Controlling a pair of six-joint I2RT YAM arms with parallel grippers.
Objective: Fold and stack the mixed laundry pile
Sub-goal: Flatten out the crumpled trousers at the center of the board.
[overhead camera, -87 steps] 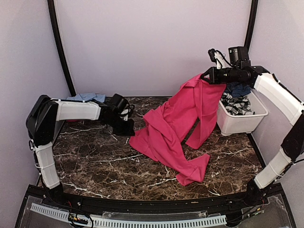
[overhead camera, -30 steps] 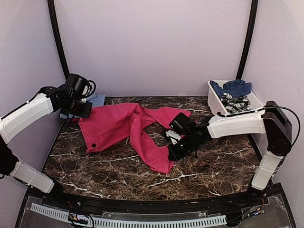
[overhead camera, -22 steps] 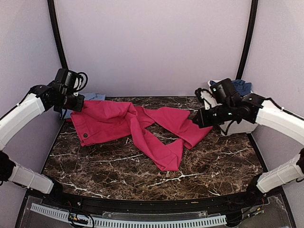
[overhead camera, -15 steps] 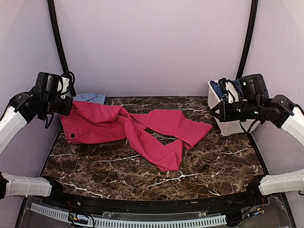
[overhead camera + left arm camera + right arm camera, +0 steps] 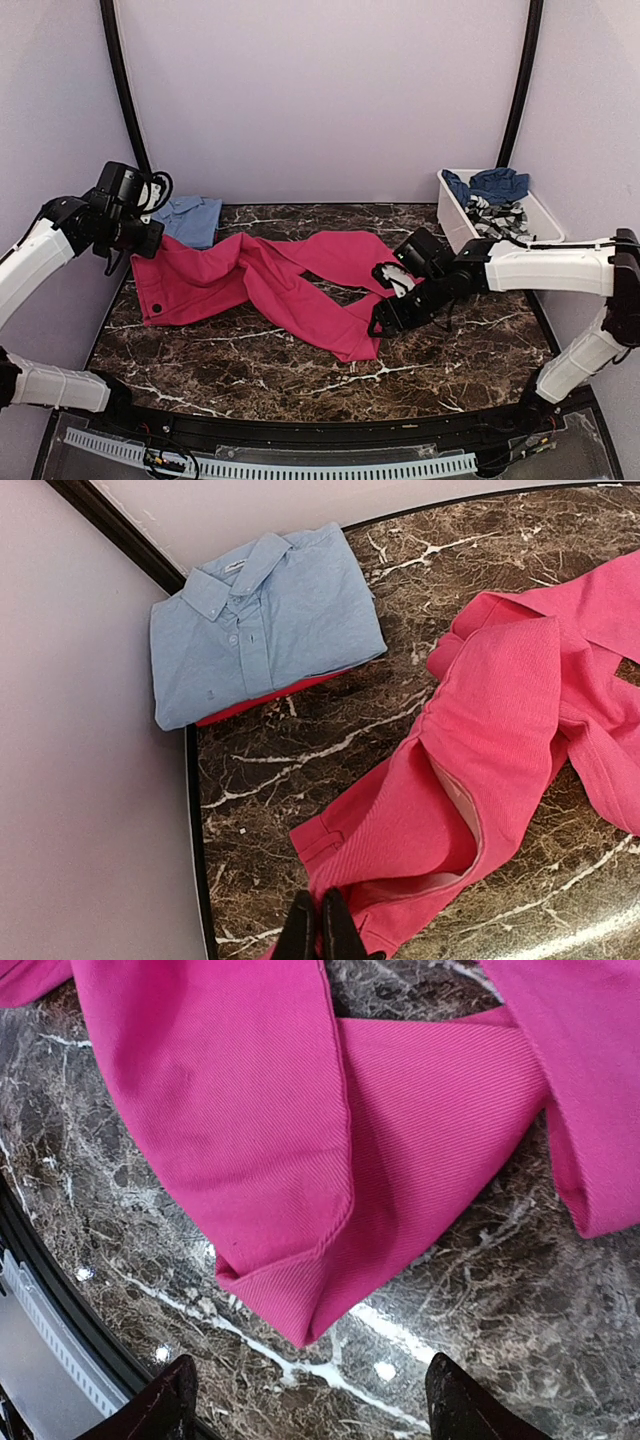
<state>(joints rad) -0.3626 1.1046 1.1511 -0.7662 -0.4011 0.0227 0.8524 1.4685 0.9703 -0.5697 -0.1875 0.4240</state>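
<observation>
The large magenta-pink garment [image 5: 290, 285], a pair of trousers, lies spread across the marble table with its legs crossed. My left gripper [image 5: 143, 245] is shut on its waistband at the left end; the left wrist view shows the black fingers [image 5: 300, 935] pinching pink cloth [image 5: 480, 770]. My right gripper [image 5: 383, 318] hovers low over a folded leg hem [image 5: 300, 1290] at the front middle. Its jaws are wide open with nothing between them [image 5: 315, 1415]. The light blue shirt [image 5: 188, 215] lies folded at the back left [image 5: 260, 620].
A white tub [image 5: 548, 222] stands at the back right, holding a navy garment [image 5: 495, 185] and a grey-and-white patterned one [image 5: 495, 215]. A red cloth edge shows beneath the folded shirt. The table's black rim [image 5: 195, 830] runs close beside my left gripper.
My right gripper has opened and come down from beside the tub to the leg hem at the front middle. The left gripper moved left and up, now gripping the waistband.
</observation>
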